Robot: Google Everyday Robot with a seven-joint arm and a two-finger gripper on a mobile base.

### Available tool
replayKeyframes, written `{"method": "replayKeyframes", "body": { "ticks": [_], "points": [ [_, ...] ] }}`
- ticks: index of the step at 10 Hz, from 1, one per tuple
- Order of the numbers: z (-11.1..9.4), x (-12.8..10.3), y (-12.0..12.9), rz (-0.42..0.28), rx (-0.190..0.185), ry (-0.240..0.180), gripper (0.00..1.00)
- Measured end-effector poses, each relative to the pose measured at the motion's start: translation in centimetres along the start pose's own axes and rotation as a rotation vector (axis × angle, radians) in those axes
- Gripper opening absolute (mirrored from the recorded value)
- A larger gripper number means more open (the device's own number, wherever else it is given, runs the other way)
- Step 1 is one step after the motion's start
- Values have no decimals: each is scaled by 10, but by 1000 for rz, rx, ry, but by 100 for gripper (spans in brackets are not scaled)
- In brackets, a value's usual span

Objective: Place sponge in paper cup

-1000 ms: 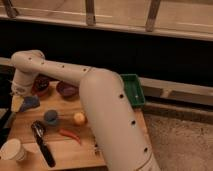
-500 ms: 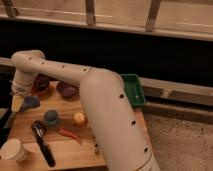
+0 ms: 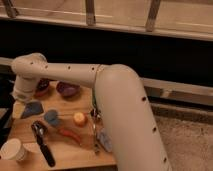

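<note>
Camera view: the gripper (image 3: 19,106), holding the yellow sponge (image 3: 17,110), hovers at the table's (image 3: 75,152) left edge, well apart from the paper cup (image 3: 13,149) at the front-left corner

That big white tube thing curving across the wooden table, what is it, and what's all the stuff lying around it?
The white tube is the robot's arm, seen from a single camera looking down past it; where that camera is mounted isn't known. The arm bends left and ends at the gripper, well above the table's left edge, by a pale yellowish piece that is probably the sponge; I can't tell whether it is held. On the wooden table lie a paper cup at the front left corner, a black-handled utensil, a red chili-like item, a small orange fruit, two bluish pieces and a dark purple bowl. The sponge is not in the cup yet.
</note>
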Motion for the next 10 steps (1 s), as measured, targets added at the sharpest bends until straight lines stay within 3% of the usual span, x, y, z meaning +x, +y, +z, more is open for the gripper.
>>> {"method": "replayKeyframes", "body": {
  "ticks": [2,5,7,10],
  "points": [
    [-2,2,24,45,24,20,0],
    [8,-15,49,88,47,41,0],
    [19,-33,62,79,37,11,0],
    [36,-51,68,52,-9,-38,0]
  ]
}}
